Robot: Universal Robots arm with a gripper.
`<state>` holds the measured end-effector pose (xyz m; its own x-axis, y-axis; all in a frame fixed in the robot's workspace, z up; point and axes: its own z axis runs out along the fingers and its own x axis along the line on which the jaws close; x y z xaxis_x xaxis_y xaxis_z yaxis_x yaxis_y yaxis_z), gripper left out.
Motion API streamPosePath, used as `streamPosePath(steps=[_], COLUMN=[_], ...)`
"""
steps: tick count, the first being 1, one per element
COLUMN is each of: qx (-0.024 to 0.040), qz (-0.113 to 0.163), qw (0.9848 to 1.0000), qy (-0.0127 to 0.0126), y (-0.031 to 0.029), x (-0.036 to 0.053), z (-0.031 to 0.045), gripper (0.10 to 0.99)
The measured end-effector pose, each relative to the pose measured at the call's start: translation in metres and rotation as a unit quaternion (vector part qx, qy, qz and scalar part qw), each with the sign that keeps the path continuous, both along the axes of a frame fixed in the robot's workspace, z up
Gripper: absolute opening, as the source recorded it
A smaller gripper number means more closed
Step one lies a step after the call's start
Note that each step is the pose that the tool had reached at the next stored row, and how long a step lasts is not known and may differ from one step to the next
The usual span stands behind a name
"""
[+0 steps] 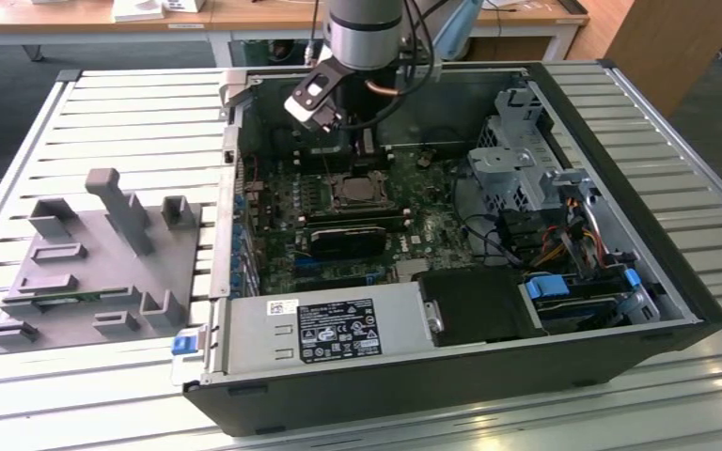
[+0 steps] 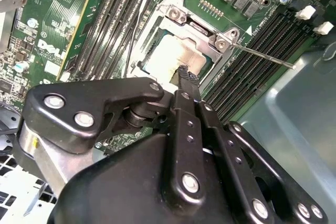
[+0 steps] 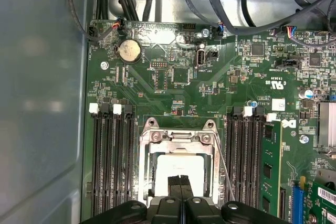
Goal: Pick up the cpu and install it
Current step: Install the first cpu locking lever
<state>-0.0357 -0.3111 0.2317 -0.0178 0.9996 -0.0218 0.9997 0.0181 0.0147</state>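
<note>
Two fingertips of the gripper [image 3: 180, 182] are pressed together with nothing between them, directly over the cpu [image 3: 181, 163]; whether they touch it I cannot tell. The cpu lies flat in the socket frame [image 3: 178, 136], straight below the gripper. Farther out, memory slots [image 3: 113, 150] flank it on the motherboard [image 3: 173, 72].

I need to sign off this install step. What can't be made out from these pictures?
- cpu near edge: covered by the fingers in both wrist views, so its seating in the socket is unclear.
- Whether the fingers touch the cpu: both wrist views look along them, hiding any gap.
- Exterior view: the cpu is too small to judge.
</note>
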Motion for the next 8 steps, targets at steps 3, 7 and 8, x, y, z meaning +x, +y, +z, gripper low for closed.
streamPosePath(steps=[3,7,8], qx=[0.0,0.0,0.0], qz=[0.0,0.0,0.0], qw=[1.0,1.0,1.0], qy=[0.0,0.0,0.0], y=[0.0,0.0,0.0], x=[0.0,0.0,0.0], z=[0.0017,0.0045,0.0052], gripper=[0.106,0.106,0.106])
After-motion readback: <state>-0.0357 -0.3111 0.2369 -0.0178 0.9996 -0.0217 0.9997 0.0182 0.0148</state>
